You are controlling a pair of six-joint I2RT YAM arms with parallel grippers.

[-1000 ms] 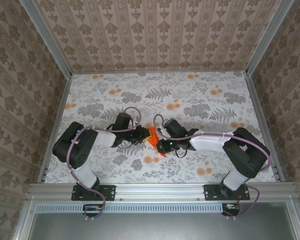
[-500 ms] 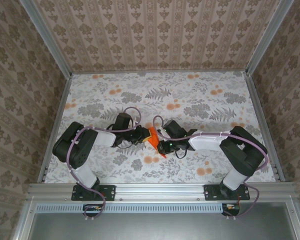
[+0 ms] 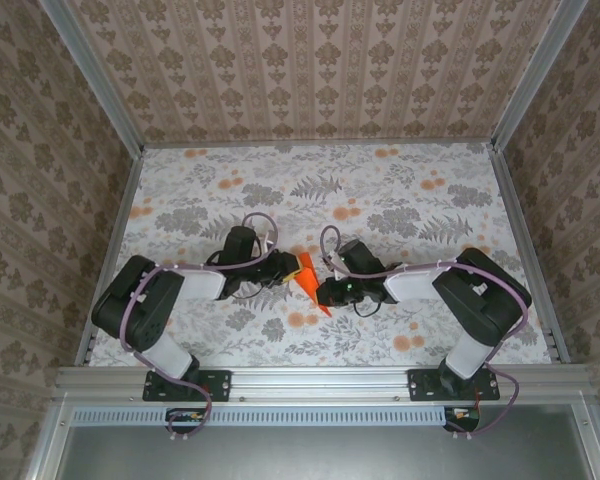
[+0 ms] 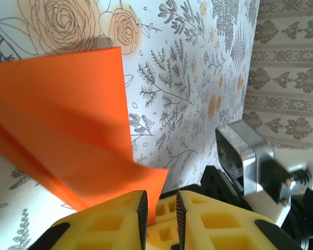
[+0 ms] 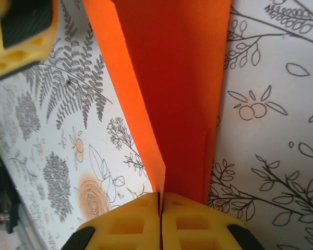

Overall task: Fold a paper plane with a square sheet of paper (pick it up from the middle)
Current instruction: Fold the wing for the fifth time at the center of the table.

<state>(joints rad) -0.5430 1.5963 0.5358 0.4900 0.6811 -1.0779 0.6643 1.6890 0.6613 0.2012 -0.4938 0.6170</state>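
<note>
The square sheet of paper is folded into a narrow orange paper plane with sharp creases, held low over the middle of the table between both grippers. My right gripper is shut on its central fold, the crease running straight into the closed jaws. My left gripper faces it from the left. Its jaws stand slightly apart, and a corner of the orange paper rests against the left pad without being pinched. One yellow left fingertip shows in the right wrist view.
The floral-printed table surface stretches behind and to both sides of the grippers. Patterned walls with metal posts box it in on three sides. The right arm's wrist housing sits close beside the left fingers.
The left jaws have parted a little, loosening on the paper, and the left gripper has risen a little. The right jaws have closed fully on the fold. More orange paper shows between the grippers.
</note>
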